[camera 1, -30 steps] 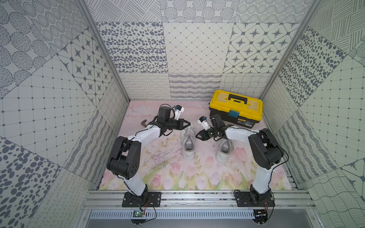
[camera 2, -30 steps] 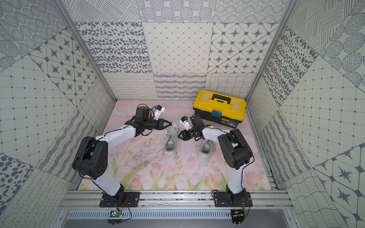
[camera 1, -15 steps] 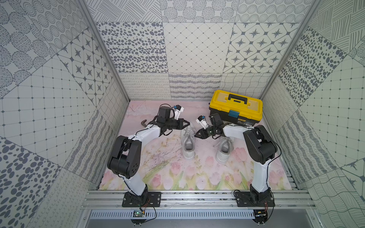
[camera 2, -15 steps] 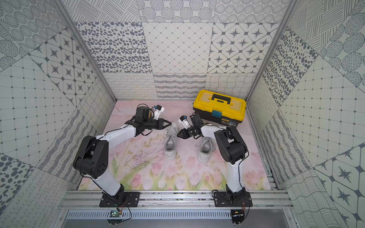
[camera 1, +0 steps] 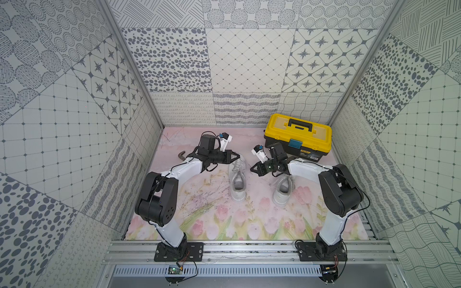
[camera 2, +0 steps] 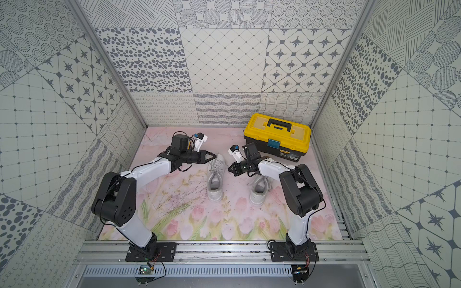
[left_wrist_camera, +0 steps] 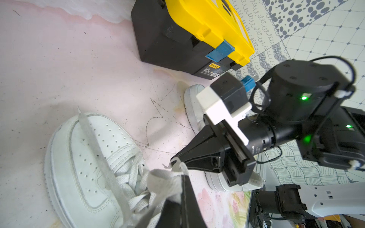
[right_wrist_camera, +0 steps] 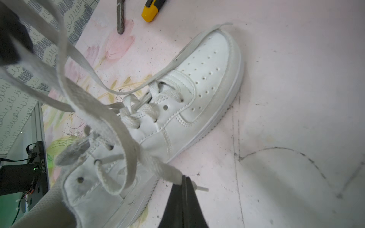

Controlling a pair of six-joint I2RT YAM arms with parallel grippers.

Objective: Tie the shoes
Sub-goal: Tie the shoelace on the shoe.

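Left shoe (camera 1: pixel 238 183) and right shoe (camera 1: pixel 282 192), both white, stand side by side at mid-table (camera 1: pixel 212 217). Their heels face the arm bases and their toes face the back wall. The yellow toolbox (camera 1: pixel 298 136) sits beyond the right shoe, against the back wall, apart from both shoes. In both top views the right arm crosses over the toe of the right shoe and hides it.

The left tool (camera 1: pixel 238 156) hangs over the toe end of the left shoe (camera 2: pixel 215 179). The right tool (camera 1: pixel 252 169) hangs between the two shoes, its tip turned toward the left shoe.

In the left wrist view the left tool (left_wrist_camera: pixel 182 176) is clenched on a bunched stretch of lace (left_wrist_camera: pixel 164 178) lifted off the left shoe (left_wrist_camera: pixel 83 163). A free strand lies across the toe. The right tool (left_wrist_camera: pixel 174 160) meets the lace just beside the left tool's tip.

In the right wrist view the right tool (right_wrist_camera: pixel 184 180) is clenched on the lace (right_wrist_camera: pixel 126 142) near its end, with the tip of the lace poking out past the jaws. The lace rises in a slack loop above the eyelets of the left shoe (right_wrist_camera: pixel 197 83).
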